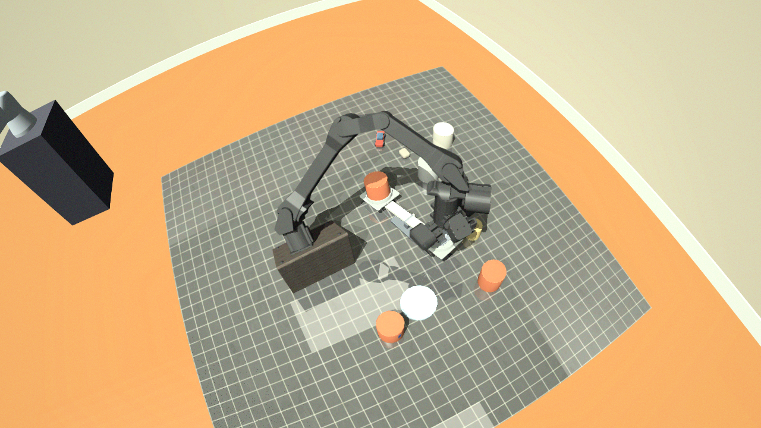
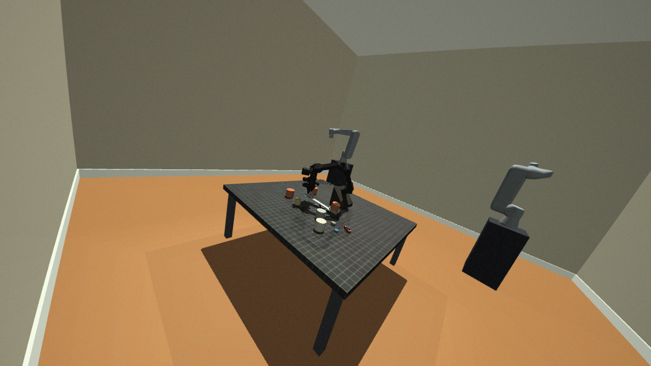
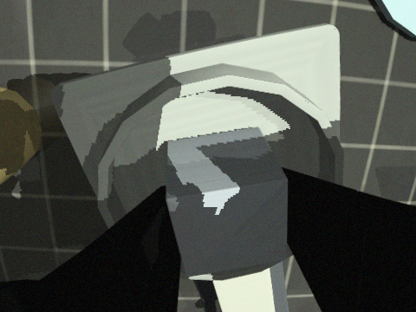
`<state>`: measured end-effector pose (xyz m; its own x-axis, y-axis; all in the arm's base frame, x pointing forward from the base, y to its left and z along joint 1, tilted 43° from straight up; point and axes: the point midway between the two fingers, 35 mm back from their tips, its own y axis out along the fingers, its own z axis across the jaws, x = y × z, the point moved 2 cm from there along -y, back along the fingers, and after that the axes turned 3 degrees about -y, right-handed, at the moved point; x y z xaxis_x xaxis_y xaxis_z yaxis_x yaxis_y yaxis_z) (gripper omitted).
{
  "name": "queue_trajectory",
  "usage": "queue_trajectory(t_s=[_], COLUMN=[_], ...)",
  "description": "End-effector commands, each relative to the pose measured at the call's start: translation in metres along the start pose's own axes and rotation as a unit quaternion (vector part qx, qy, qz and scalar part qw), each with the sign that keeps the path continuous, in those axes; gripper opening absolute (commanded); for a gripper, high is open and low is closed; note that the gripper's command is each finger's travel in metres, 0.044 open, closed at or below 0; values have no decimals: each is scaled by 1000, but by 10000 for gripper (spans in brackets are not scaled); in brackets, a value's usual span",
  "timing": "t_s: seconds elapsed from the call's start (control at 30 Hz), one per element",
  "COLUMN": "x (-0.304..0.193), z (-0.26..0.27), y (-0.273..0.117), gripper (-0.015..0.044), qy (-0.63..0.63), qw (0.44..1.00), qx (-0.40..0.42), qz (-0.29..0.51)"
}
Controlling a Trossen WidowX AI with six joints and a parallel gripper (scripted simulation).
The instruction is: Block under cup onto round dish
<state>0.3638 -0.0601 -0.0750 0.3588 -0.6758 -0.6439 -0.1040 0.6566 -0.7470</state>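
Note:
The grey-blue block (image 3: pixel 230 234) sits at the uncovered end pan (image 1: pixel 441 253) (image 3: pixel 303 48) of the balance. My gripper (image 1: pixel 440 236) (image 3: pixel 222 190) is shut on the block, one finger against each side. At the other end of the balance beam (image 1: pixel 402 213) (image 3: pixel 244 292), an orange cup (image 1: pixel 377 187) (image 2: pixel 334 206) stands upside down. The round white dish (image 1: pixel 418 303) (image 3: pixel 403 15) lies away from the balance, with nothing on it. A second orange cup (image 1: pixel 390 327) (image 2: pixel 315 191) stands close beside the dish, not over it.
A third orange cup (image 1: pixel 492 275) (image 2: pixel 290 193) stands right of the dish. A yellow hollow cylinder (image 1: pixel 477 230) (image 2: pixel 297 201) (image 3: pixel 15 134) stands close beside the gripper. Two pale cups, a red toy car (image 1: pixel 380 138) (image 2: pixel 347 229), a beige lump (image 1: pixel 404 153) and a blue disc (image 2: pixel 336 230) are farther off.

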Motion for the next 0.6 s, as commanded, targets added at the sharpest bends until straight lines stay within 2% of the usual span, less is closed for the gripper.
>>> queue_trajectory(t_s=[0.0, 0.57], x=[4, 0], z=[3, -1], y=[-21, -90], gripper=[0, 0], qy=[-5, 4], qw=[1000, 1000], qx=[4, 0], qz=[-14, 7])
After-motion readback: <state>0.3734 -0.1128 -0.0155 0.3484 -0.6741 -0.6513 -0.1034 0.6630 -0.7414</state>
